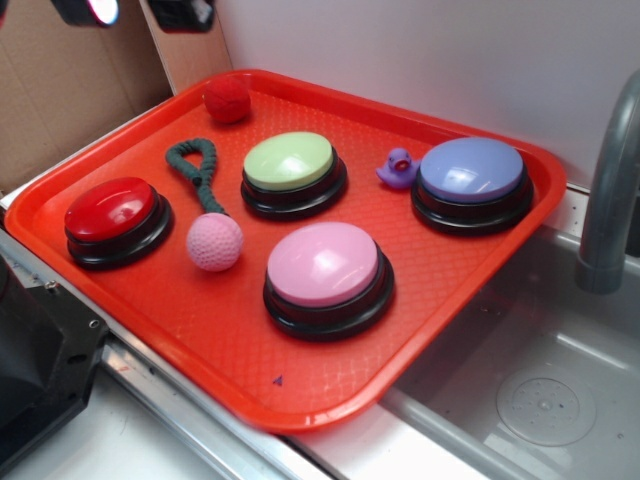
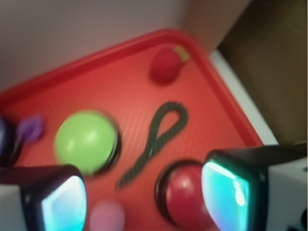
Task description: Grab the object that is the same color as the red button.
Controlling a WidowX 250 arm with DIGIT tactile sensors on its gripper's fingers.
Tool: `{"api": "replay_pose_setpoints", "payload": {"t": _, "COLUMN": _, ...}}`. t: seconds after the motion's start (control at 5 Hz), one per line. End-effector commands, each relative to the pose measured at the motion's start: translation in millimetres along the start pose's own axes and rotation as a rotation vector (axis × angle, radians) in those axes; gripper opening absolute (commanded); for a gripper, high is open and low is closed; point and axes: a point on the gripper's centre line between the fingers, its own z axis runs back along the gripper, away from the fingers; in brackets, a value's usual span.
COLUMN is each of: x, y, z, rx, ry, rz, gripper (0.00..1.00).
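Observation:
The small dark-red fuzzy ball lies at the tray's far left corner; in the blurred wrist view it sits near the top. The red button, a glossy red dome on a black base, stands at the tray's left edge and shows low in the wrist view. My gripper is open and empty, high above the tray, its fingers well apart. In the exterior view only its dark tips show at the top edge, above and left of the fuzzy ball.
The orange-red tray also holds a pink ball on a green rope loop, green, pink and purple buttons, and a purple duck. A sink basin and grey pipe lie right. Cardboard stands left.

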Motion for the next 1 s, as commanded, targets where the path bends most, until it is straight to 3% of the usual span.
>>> {"api": "replay_pose_setpoints", "payload": {"t": 0.0, "x": 38.5, "y": -3.2, "z": -34.2, "rx": 0.068, "ry": -0.097, "rz": 0.194, "gripper": 1.00}}
{"api": "replay_pose_setpoints", "payload": {"t": 0.6, "x": 83.0, "y": 40.1, "z": -101.2, "rx": 0.144, "ry": -0.119, "rz": 0.365, "gripper": 1.00}}
{"api": "replay_pose_setpoints", "payload": {"t": 0.8, "x": 96.9, "y": 52.5, "z": -120.3, "rx": 0.134, "ry": -0.125, "rz": 0.375, "gripper": 1.00}}
